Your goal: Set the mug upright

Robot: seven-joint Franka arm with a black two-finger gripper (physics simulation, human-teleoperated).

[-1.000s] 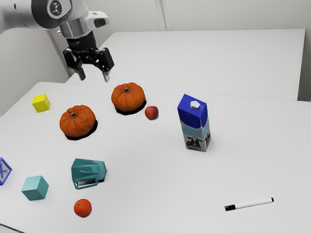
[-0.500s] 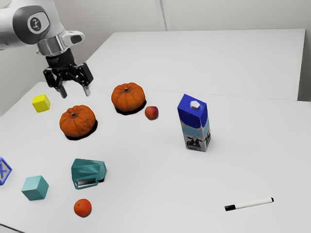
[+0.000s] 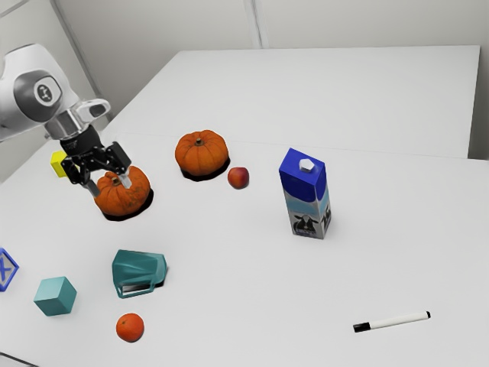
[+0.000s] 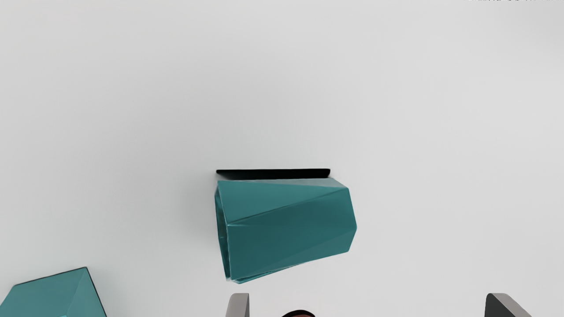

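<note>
My gripper (image 3: 109,189) hangs in front of the nearer-left pumpkin in the exterior view, above the table and apart from the mug. The teal faceted mug (image 3: 139,269) lies on its side, its handle toward the orange fruit. In the wrist view the mug (image 4: 288,224) lies beyond the fingertips, its opening facing the side where the teal cube is. The gripper (image 4: 368,304) is open there, its two fingers wide apart with no mug between them.
A teal cube (image 3: 56,296) and an orange fruit (image 3: 130,327) lie close to the mug. Two pumpkins (image 3: 202,154), a small red fruit (image 3: 238,178), a milk carton (image 3: 306,195), a marker (image 3: 393,321), a yellow cube (image 3: 59,164) and a blue-edged block (image 3: 6,269) stand around the table.
My arm has swung toward the exterior view's left and come down, from behind the pumpkins to in front of the left one. The mug and other objects have stayed put.
</note>
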